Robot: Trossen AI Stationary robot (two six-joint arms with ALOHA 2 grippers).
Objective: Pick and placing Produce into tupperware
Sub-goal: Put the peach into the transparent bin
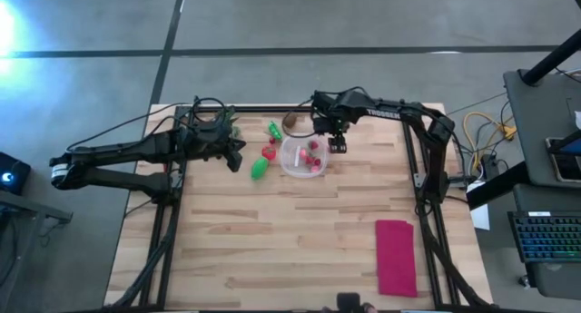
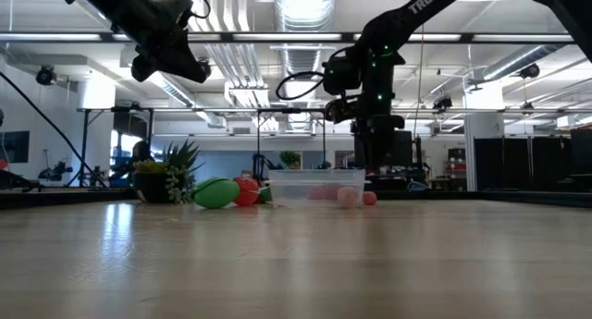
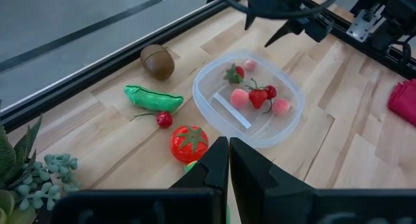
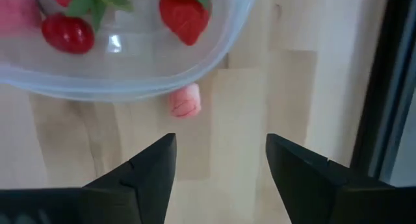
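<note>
Tupperware (image 1: 302,156) — right arm (image 1: 399,113) reads "TROSSEN"

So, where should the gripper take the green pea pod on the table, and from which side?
Judging by its pose, grip the green pea pod across its narrow middle, coming straight down from above. It lies flat and long on the table, apart from the brown piece, though the small cherry lies close beside it.

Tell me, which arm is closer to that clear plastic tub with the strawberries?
The right. Its gripper hovers at the tub's right edge, open. The left gripper sits farther off, beyond the loose produce.
</note>
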